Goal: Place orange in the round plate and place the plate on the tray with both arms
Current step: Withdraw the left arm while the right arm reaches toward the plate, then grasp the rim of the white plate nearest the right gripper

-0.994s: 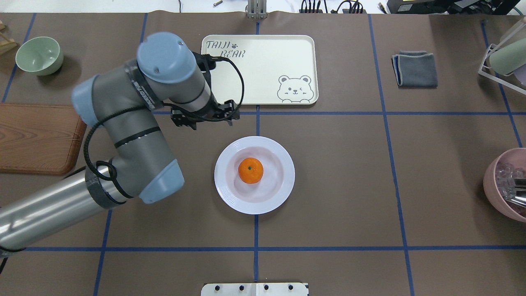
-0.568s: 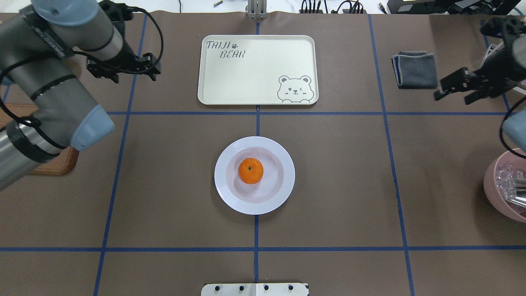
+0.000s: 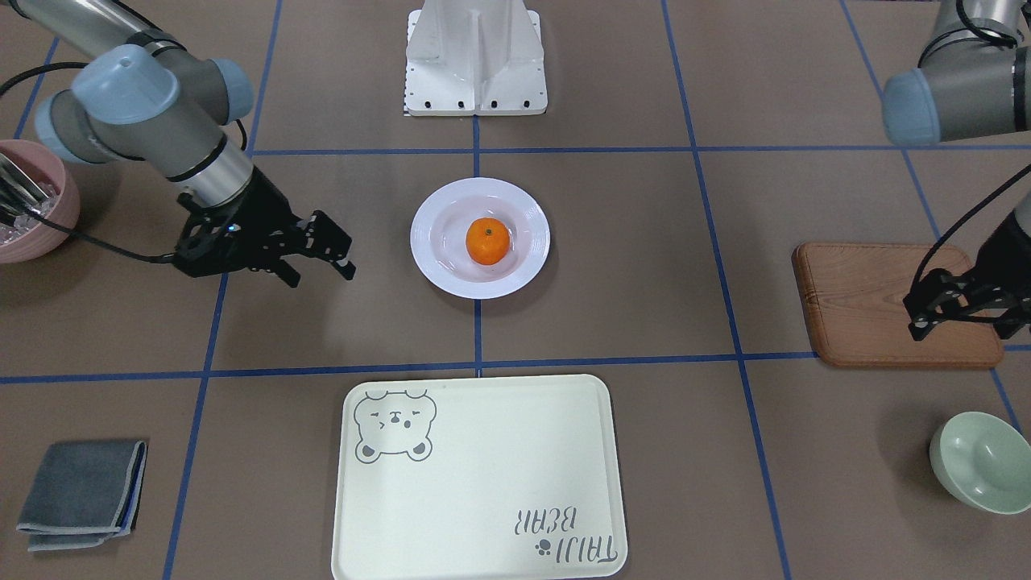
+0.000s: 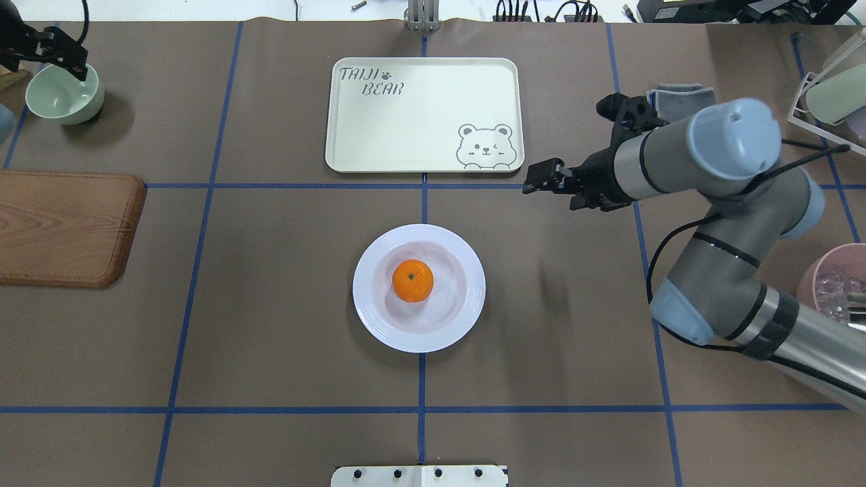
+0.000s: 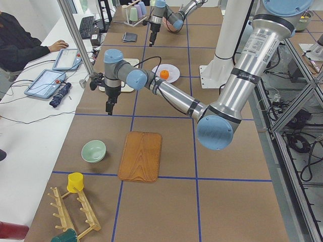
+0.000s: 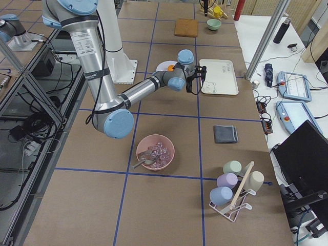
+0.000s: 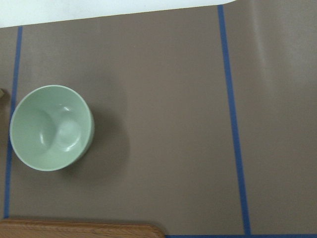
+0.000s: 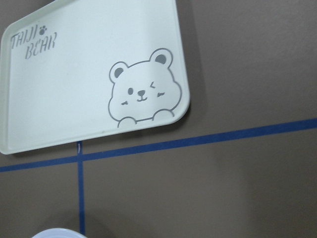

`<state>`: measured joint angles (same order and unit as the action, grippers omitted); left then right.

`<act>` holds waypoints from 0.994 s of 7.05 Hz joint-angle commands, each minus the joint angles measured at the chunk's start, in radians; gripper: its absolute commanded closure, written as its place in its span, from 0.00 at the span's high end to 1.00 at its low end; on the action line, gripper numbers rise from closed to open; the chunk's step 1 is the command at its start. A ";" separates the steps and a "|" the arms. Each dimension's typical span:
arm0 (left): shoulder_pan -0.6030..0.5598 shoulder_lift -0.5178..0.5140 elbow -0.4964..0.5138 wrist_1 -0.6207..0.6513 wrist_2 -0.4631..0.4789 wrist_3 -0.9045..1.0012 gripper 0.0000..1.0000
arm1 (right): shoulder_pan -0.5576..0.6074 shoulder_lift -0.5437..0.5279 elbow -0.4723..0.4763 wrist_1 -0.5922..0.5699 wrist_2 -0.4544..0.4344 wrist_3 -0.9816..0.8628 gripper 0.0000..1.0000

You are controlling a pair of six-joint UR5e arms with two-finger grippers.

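Note:
The orange (image 4: 413, 281) lies in the sunken centre of the round white plate (image 4: 467, 311), which rests on the table's middle. Beyond it sits the cream bear tray (image 4: 424, 115), with nothing on it. My right gripper (image 4: 549, 196) hovers open beside the tray's near right corner, up and to the right of the plate, holding nothing; the front view shows its spread fingers (image 3: 346, 270). My left gripper (image 4: 42, 57) is open and empty at the far left, above the green bowl (image 4: 64, 95). The right wrist view shows the tray (image 8: 74, 84) and a sliver of the plate (image 8: 57, 233).
A brown wooden board (image 4: 64, 226) lies at the left edge. A folded grey cloth (image 3: 80, 491) is right of the tray, partly behind my right arm in the overhead view. A pink bowl (image 4: 829, 297) and a cup rack (image 4: 829, 95) stand at the right edge.
My left arm has swung from beside the plate to the far left corner over the green bowl. My right arm came in from the right edge toward the tray's corner. Plate and orange stayed put.

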<state>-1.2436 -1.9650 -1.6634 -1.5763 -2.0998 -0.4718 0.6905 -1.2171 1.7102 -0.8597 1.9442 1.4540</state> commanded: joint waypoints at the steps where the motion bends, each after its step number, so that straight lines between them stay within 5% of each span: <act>1: -0.028 0.032 0.002 -0.005 -0.006 0.031 0.99 | -0.092 0.005 -0.070 0.233 -0.105 0.173 1.00; 3: -0.037 0.034 0.002 -0.004 -0.005 0.033 0.99 | -0.140 0.005 -0.182 0.434 -0.189 0.227 1.00; 7: -0.036 0.043 0.007 0.004 -0.006 0.033 0.99 | -0.252 0.024 -0.190 0.446 -0.323 0.327 1.00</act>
<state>-1.2794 -1.9228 -1.6593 -1.5735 -2.1051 -0.4387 0.4695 -1.1970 1.5208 -0.4158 1.6550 1.7429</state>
